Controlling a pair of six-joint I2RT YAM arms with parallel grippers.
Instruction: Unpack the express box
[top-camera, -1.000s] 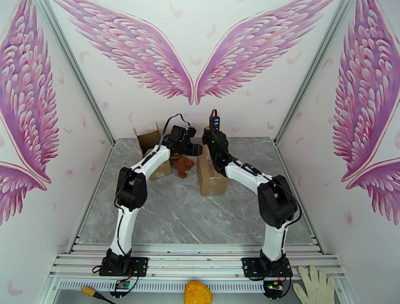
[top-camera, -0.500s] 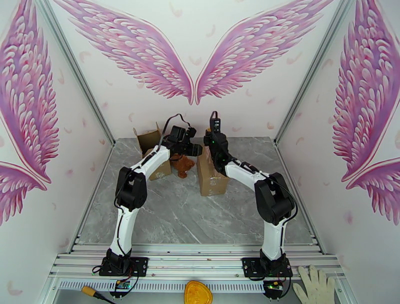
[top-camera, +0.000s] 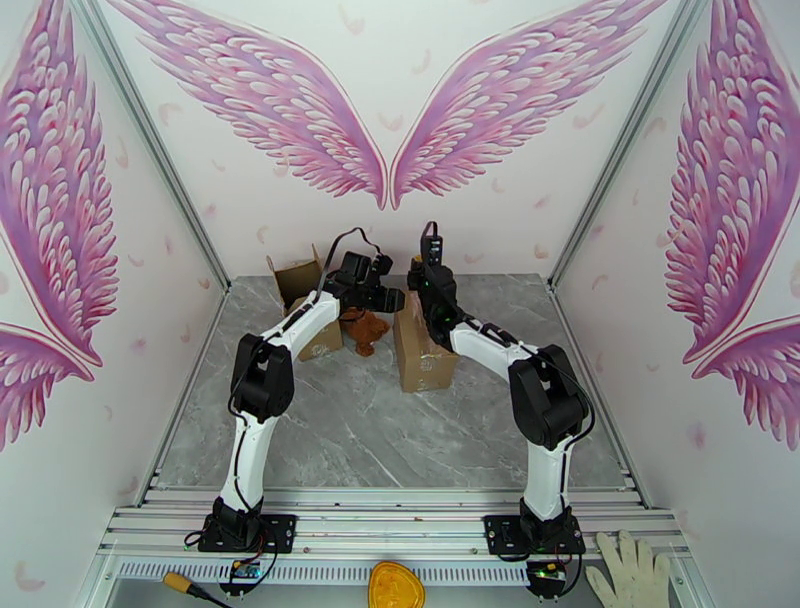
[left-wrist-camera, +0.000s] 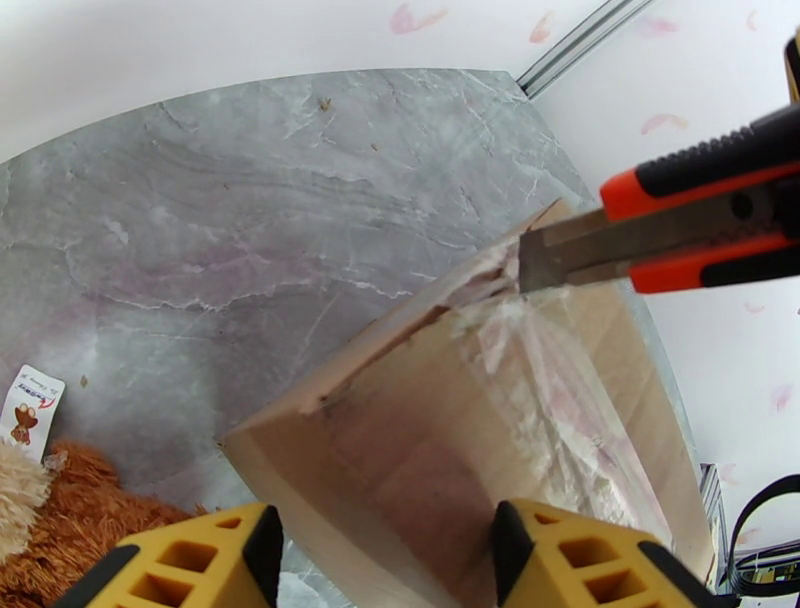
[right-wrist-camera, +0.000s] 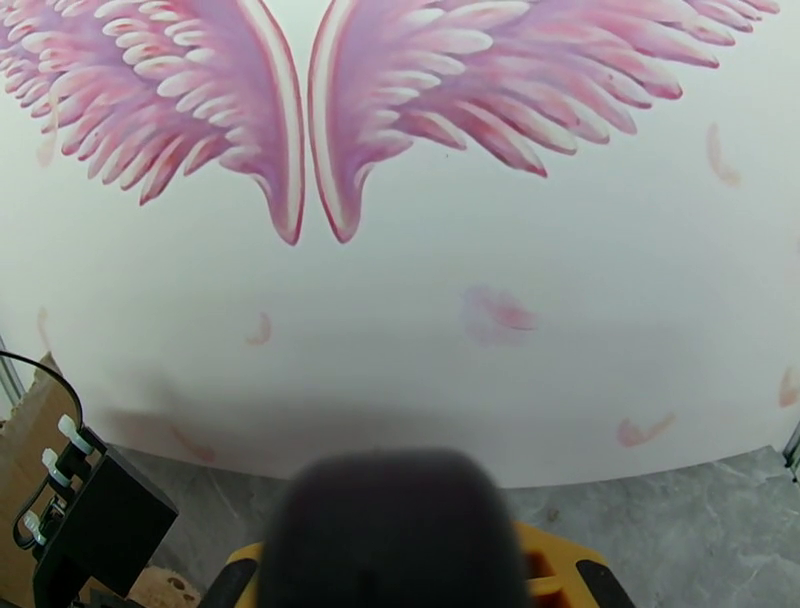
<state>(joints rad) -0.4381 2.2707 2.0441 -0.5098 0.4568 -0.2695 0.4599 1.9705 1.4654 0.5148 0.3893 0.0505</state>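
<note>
The express box (top-camera: 425, 352), brown cardboard sealed with clear tape, stands mid-table. My right gripper (top-camera: 426, 270) is shut on a black-and-orange utility knife (left-wrist-camera: 700, 210). The knife's blade (left-wrist-camera: 560, 256) touches the taped top edge of the box (left-wrist-camera: 480, 440) at its far corner. In the right wrist view the knife's dark handle (right-wrist-camera: 390, 530) sits blurred between my yellow fingers (right-wrist-camera: 565, 560). My left gripper (top-camera: 386, 298) hovers at the box's upper left side. Its yellow fingers (left-wrist-camera: 200, 560) stand apart with the box face behind the gap, gripping nothing that I can see.
A brown plush bear (top-camera: 365, 330) with a paper tag (left-wrist-camera: 28, 405) lies left of the box. An opened cardboard box (top-camera: 298, 280) stands at the back left, under my left arm. The back wall (right-wrist-camera: 450, 300) rises close behind both grippers.
My right arm's elbow has edged slightly left. The knife, the box and my left gripper stay about where they were.
</note>
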